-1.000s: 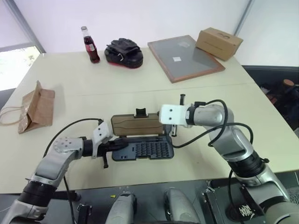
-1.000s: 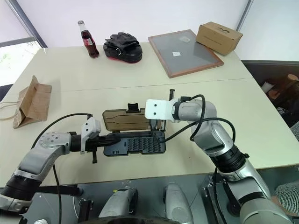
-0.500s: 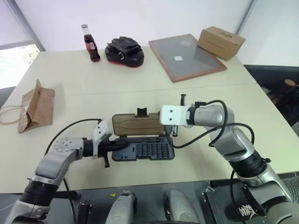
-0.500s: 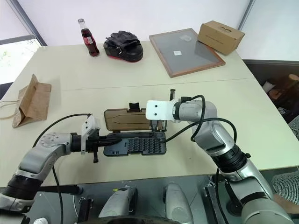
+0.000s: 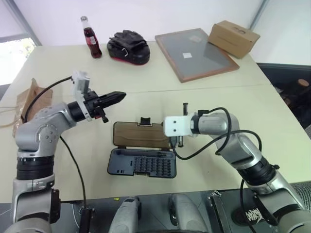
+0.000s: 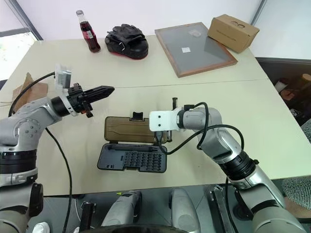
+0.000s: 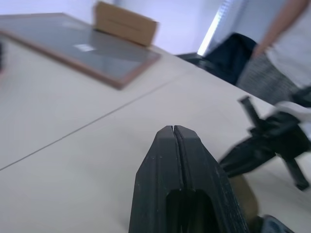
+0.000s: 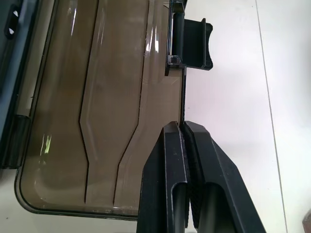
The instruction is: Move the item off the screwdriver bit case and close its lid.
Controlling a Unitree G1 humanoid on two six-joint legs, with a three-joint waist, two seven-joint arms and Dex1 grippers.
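Note:
The screwdriver bit case (image 5: pixel 143 163) lies open near the table's front edge, with rows of bits showing in its dark tray. Its smoky-brown lid (image 5: pixel 140 135) is folded back behind the tray, the black latch tab (image 8: pixel 192 44) on its far edge. My right gripper (image 8: pixel 183 126) is shut on that far edge of the lid, beside the tab. My left gripper (image 5: pixel 120 95) hangs shut and empty in the air, above and to the left of the case. The item, a brown paper bag (image 6: pixel 24 88), rests at the table's left edge, partly hidden behind my left arm.
Along the back of the table stand a cola bottle (image 5: pixel 88 41), a black padded mitt (image 5: pixel 129 47), a wood-framed grey board (image 5: pixel 197 53) and a cardboard box (image 5: pixel 233 38). A person (image 7: pixel 286 43) stands past the table's right side.
My left gripper has lifted from the case's left end and swung up and to the left, still shut. The right gripper has kept its hold on the lid. The camera has shifted slightly.

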